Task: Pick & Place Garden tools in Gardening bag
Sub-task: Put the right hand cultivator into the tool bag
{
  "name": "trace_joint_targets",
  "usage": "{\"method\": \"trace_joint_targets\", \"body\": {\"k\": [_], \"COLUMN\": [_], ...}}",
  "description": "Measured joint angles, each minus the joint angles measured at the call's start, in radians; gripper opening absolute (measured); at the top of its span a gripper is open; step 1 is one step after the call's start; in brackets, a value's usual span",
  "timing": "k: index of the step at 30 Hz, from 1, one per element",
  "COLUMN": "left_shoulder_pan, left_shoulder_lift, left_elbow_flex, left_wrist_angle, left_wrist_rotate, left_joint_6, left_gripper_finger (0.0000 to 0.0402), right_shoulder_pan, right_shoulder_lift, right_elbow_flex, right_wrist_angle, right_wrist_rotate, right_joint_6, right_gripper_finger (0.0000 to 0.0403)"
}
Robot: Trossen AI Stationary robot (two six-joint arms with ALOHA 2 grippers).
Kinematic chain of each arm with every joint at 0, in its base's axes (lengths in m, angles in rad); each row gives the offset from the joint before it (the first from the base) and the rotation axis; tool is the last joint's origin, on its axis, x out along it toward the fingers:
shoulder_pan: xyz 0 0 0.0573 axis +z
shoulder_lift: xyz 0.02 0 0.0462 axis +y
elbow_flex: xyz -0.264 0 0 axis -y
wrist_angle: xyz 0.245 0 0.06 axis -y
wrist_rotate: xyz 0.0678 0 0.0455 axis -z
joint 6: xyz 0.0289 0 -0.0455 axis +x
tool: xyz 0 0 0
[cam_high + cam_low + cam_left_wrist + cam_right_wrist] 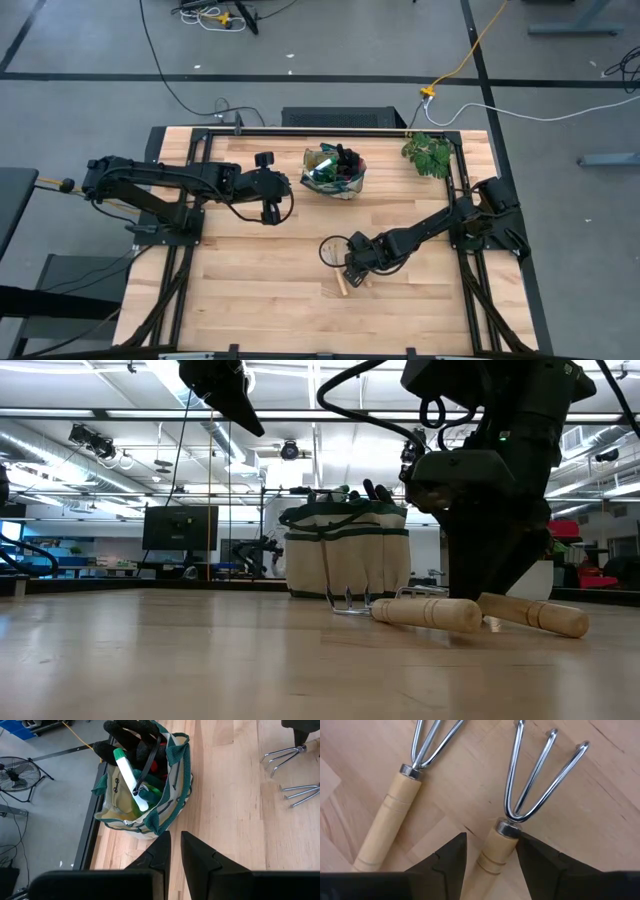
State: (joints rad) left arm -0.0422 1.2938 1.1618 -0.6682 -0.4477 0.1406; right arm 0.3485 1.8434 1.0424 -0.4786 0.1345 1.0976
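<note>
High view: the right gripper (357, 268) is sitting low over two mini rakes (341, 283) mid-table; the gardening bag (334, 172) is standing beyond.

Right wrist view alone: fingers (451, 855) are straddling one rake handle (495, 851), not yet clamped.

Left wrist view: the left gripper (175, 849) is hanging nearly closed, empty, beside the bag.

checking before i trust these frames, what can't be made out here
- High view: one of the two rakes is mostly covered by the right gripper.
- Right wrist view: both wooden handles are partly cut off by the picture edge and that gripper's jaws, which straddle one handle; contact cannot be told.
- Left wrist view: the gardening bag's deeper contents are hidden under the gloves and spray bottle.
</note>
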Motion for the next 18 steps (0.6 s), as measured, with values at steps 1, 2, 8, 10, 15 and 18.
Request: {"method": "trace_joint_targets", "body": {"k": [1, 2, 8, 10, 15, 18], "left_shoulder_pan": [0.000, 0.000, 0.000, 0.000, 0.000, 0.000], "left_shoulder_lift": [0.000, 0.000, 0.000, 0.000, 0.000, 0.000], "left_elbow_flex": [0.000, 0.000, 0.000, 0.000, 0.000, 0.000], "left_wrist_angle": [0.000, 0.000, 0.000, 0.000, 0.000, 0.000], "left_wrist_rotate": [0.000, 0.000, 0.000, 0.000, 0.000, 0.000], "left_joint_6": [0.000, 0.000, 0.000, 0.000, 0.000, 0.000], "left_gripper_finger": [0.0048, 0.0048, 0.0048, 0.0048, 0.0048, 0.0048], "right_shoulder_pan": [0.000, 0.000, 0.000, 0.000, -0.001, -0.001], "right_shoulder_lift": [0.000, 0.000, 0.000, 0.000, 0.000, 0.000], "right_elbow_flex": [0.000, 0.000, -0.001, -0.001, -0.002, -0.002], "right_wrist_angle": [0.000, 0.000, -0.004, -0.007, -0.015, -0.015], "right_wrist_rotate": [0.000, 0.000, 0.002, 0.004, -0.003, -0.011], "right_joint_6": [0.001, 0.001, 0.009, 0.014, 0.017, 0.020], "right_gripper_finger": [0.0178, 0.0177, 0.0153, 0.0137, 0.0084, 0.0055]}}
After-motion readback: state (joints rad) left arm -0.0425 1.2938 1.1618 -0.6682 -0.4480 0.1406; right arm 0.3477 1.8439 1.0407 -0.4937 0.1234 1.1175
